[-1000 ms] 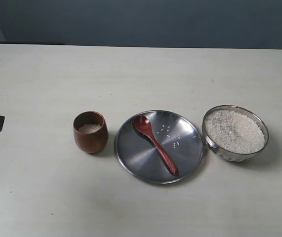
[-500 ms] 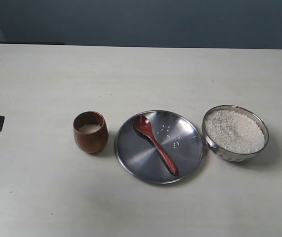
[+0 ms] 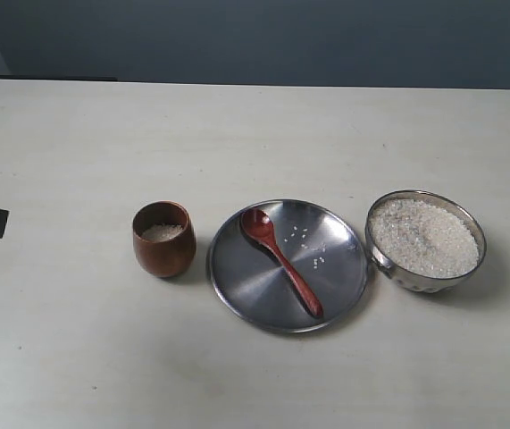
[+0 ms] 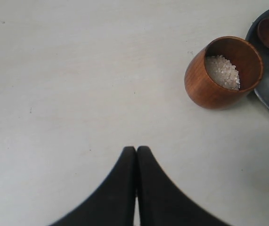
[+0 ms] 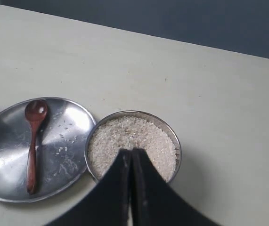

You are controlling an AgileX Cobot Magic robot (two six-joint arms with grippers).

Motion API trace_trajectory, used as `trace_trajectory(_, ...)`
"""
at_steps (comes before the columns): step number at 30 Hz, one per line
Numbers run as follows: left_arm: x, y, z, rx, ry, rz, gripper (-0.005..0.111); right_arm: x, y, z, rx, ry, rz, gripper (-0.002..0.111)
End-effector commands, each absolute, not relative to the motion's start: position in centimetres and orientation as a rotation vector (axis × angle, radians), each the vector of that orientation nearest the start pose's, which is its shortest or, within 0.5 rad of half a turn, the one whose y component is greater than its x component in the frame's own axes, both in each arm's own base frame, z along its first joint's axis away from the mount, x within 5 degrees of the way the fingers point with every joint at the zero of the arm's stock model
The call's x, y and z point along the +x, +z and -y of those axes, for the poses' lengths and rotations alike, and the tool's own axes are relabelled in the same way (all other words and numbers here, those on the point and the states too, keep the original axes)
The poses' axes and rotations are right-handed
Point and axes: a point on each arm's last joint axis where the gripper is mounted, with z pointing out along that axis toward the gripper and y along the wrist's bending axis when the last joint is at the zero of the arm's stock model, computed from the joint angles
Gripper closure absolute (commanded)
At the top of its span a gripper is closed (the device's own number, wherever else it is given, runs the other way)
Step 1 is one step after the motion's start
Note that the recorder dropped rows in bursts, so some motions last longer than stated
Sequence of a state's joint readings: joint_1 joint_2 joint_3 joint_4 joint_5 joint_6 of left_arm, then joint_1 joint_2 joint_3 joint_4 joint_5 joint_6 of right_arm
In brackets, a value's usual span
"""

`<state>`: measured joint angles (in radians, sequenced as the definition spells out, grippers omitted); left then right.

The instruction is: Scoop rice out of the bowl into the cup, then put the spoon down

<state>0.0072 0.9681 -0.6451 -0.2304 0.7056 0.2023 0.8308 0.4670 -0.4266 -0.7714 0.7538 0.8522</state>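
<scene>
- Standing in a row on a pale bench (image 3: pixel 255 134): three vessels, listed below from left to right as the exterior view shows them.
- Cup (image 3: pixel 163 241): small, barrel-shaped, dark reddish-brown wood, no handle. It is upright, just beside the plate's left rim and not touching it. A low layer of white grains lies in its bottom.
- Plate (image 3: pixel 255 290): flat, round, shiny steel, between cup and bowl. Its right rim sits very close to the bowl; contact cannot be told.
- Spoon (image 3: pixel 281 259): dark reddish-brown wood, lying flat on the plate, free of both pincers. Its round head points toward the far left part of the plate, and its slim handle runs diagonally to the near right.
- Loose grains (image 3: pixel 319 261): a few white specks scattered on the plate, to the right of the spoon handle.
- Bowl (image 3: pixel 415 279): round steel, deep-sided, upright, the rightmost item.
- Rice (image 3: pixel 424 237): an off-white heap filling the bowl nearly to the rim.
- Left pincer (image 4: pixel 136 151): black fingers pressed together, gripping nothing. It is over bare bench, well apart from the cup; in the exterior view only a dark tip shows at the left edge.
- Right pincer (image 5: pixel 131 155): black fingers closed tip to tip, empty. In its wrist view it lies across the bowl's rim and rice; its height above them cannot be told.
</scene>
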Motion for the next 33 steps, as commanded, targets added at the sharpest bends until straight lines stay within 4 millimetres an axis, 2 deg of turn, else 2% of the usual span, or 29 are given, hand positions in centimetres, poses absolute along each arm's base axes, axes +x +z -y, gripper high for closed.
trace_trajectory(1,17.3,27.1,1.2,0.087,-0.165,-2.474,0.106,8.8,27.6,-3.1,-0.315,0.138,-2.016,0.108)
trace_trajectory(3,17.2,27.9,1.0,0.09,-0.135,-2.388,0.106,8.8,27.6,-3.1,-0.315,0.138,-2.016,0.108)
trace_trajectory(8,16.5,30.7,0.8,-0.034,-0.159,-2.014,0.106,8.8,27.6,-3.1,-0.315,0.138,-2.016,0.108)
trace_trajectory(11,15.3,31.1,0.5,-0.033,-0.119,-1.893,0.106,8.8,27.6,-3.1,-0.313,0.139,-2.016,0.108)
trace_trajectory(18,12.6,29.5,0.1,0.11,0.066,-1.819,0.106,8.8,27.6,-3.1,-0.313,0.139,-2.016,0.108)
trace_trajectory(26,10.8,26.8,-0.1,0.192,0.165,-1.781,0.106,8.8,27.6,-3.1,-0.311,0.135,-2.019,0.108)
trace_trajectory(33,9.7,24.4,-0.1,0.203,0.177,-1.78,0.106,8.8,27.6,-3.1,-0.311,0.135,-2.019,0.108)
